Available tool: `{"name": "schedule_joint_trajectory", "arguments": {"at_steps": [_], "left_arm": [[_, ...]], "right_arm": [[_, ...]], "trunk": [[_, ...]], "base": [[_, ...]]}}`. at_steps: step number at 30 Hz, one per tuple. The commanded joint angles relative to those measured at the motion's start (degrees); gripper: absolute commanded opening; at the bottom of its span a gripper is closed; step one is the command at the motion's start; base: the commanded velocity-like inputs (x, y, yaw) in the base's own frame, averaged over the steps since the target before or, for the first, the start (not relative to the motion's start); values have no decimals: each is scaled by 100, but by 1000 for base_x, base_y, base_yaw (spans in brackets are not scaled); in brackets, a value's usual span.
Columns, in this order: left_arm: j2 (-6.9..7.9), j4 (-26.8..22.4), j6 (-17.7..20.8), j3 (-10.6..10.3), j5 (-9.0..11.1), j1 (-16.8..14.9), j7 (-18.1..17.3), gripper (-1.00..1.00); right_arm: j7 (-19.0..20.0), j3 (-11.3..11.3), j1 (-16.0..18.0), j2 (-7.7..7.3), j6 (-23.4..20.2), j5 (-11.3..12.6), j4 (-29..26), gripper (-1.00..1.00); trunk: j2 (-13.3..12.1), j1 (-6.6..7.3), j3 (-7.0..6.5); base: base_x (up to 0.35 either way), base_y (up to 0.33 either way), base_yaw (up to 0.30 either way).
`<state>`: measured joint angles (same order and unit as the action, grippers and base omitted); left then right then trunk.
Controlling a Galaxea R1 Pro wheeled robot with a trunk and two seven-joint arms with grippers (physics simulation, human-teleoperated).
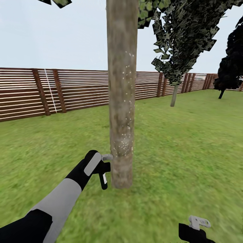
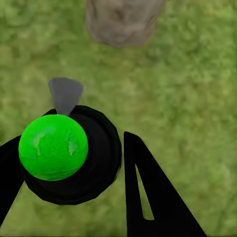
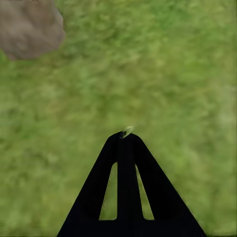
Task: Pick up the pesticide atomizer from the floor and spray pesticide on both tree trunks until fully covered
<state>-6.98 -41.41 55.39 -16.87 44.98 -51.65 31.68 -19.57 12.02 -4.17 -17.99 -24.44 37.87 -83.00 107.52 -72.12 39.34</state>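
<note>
A thick grey-brown tree trunk (image 1: 121, 101) stands straight ahead on the grass. White pesticide specks (image 1: 123, 145) dot its lower and middle bark. My left gripper (image 1: 101, 167) is shut on the pesticide atomizer (image 1: 103, 180), a wide, round black bottle with a green ball top, held just left of the trunk near its base with the grey nozzle (image 1: 107, 157) toward the bark. In the left wrist view the atomizer (image 2: 98, 163) sits between the fingers (image 2: 148, 197) with a green ball (image 2: 53, 146) on top, the trunk base (image 2: 123, 19) beyond. My right gripper (image 1: 197, 225) hangs low, shut and empty (image 3: 126, 134).
A horizontal-slat wooden fence (image 1: 71, 89) runs along the back. A leafy bush on a thin stem (image 1: 174, 95) stands behind to the right, and a round dark bush (image 1: 231, 67) is at the far right. Grass lawn (image 1: 189, 152) surrounds the trunk.
</note>
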Motion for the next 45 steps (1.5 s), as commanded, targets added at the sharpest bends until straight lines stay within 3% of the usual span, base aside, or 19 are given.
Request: {"name": "schedule_joint_trajectory", "arguments": {"at_steps": [1,12,41,43,45], "left_arm": [[4,-7,7,-18,54,-3,66,-100],[4,1,9,-18,61,-3,66,-100],[4,3,19,-44,54,-3,66,-100],[4,15,23,-98,51,-3,81,-100],[1,32,24,-289,52,-3,101,-100]], "right_arm": [[-56,11,-3,-6,-8,53,-16,-100],[-56,6,-118,-12,-15,53,-223,-100],[-63,-18,-120,-3,-65,59,-219,-100],[-64,-22,-120,-3,-68,61,-222,-100],[-65,-23,-120,-3,-73,62,-223,-100]], "trunk": [[3,-1,5],[3,-1,5],[3,-1,5],[3,-1,5],[3,-1,5]], "base": [[96,335,-238],[79,335,-92],[47,314,-235],[0,30,-45],[0,12,-18]]}}
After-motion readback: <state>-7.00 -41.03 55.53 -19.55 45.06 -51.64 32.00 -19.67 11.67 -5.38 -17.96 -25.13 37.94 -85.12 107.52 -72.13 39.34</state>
